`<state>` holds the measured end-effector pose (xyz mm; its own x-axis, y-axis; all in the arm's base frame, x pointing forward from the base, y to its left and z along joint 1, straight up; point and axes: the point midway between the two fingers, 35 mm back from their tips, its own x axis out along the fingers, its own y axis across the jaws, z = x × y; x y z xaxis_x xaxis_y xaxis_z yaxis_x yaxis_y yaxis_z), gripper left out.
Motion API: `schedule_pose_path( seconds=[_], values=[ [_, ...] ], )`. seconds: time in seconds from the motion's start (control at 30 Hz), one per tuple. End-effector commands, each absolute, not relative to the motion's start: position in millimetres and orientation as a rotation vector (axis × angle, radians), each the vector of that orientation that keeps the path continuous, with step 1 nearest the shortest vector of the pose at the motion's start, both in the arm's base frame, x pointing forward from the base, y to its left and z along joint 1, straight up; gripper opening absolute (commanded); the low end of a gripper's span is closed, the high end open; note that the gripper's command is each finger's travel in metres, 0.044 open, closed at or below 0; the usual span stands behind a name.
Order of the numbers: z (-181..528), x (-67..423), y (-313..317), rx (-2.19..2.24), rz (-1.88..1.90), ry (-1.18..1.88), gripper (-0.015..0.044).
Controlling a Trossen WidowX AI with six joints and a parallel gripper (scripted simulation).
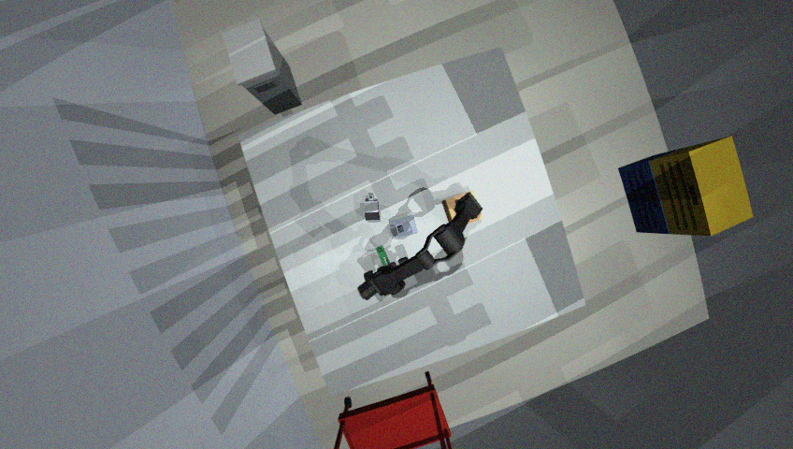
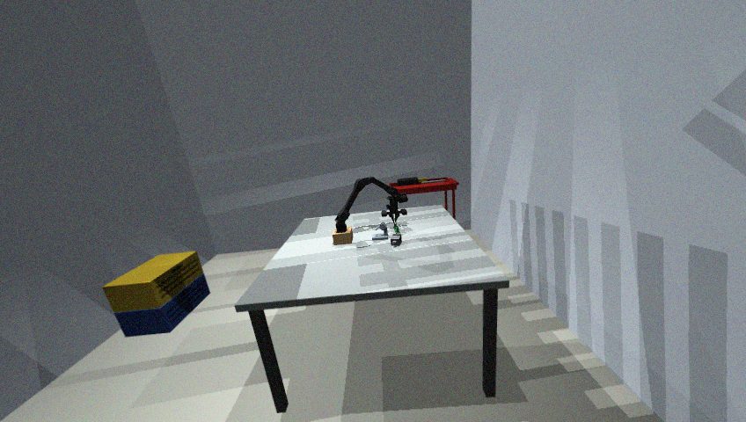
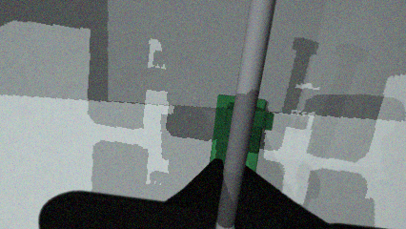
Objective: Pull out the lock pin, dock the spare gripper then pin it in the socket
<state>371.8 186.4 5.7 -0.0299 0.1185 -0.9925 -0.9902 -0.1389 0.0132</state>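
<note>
My gripper (image 3: pixel 226 168) (image 1: pixel 382 268) (image 2: pixel 396 216) is shut on the grey lock pin (image 3: pixel 248 72). In the wrist view the pin runs from between the black fingers up past the top edge of the frame. A green pad (image 3: pixel 219 130) (image 1: pixel 382 254) (image 2: pixel 397 229) lies on the table right under the pin. The grey mount (image 1: pixel 402 224) (image 2: pixel 380 235) with its socket stands a short way off towards the arm's base. The spare gripper (image 1: pixel 371 209) (image 2: pixel 395 240), dark with a pale top, stands beside the mount, apart from it. The pin's red head is out of view.
The arm's base sits on a tan block (image 1: pixel 452 204) (image 2: pixel 342 238) on the grey table (image 1: pixel 500 289) (image 2: pixel 324 282). A red cart (image 1: pixel 395 420) (image 2: pixel 425 184), a yellow and blue box (image 1: pixel 686 186) (image 2: pixel 157 293) and a grey box (image 1: pixel 261 66) stand off the table.
</note>
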Motion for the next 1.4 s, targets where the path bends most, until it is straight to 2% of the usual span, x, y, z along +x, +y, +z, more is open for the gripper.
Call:
schedule_pose_path(
  seconds=[0.0,0.77,1.37],
  values=[
    [4.8,371.4,186.2,-1.207,1.382,1.068,0.0000],
    [20.8,388.0,130.2,-1.225,1.390,1.059,0.0000],
    [-1.4,388.5,129.8,-1.224,1.392,1.055,0.0000]
  ],
)
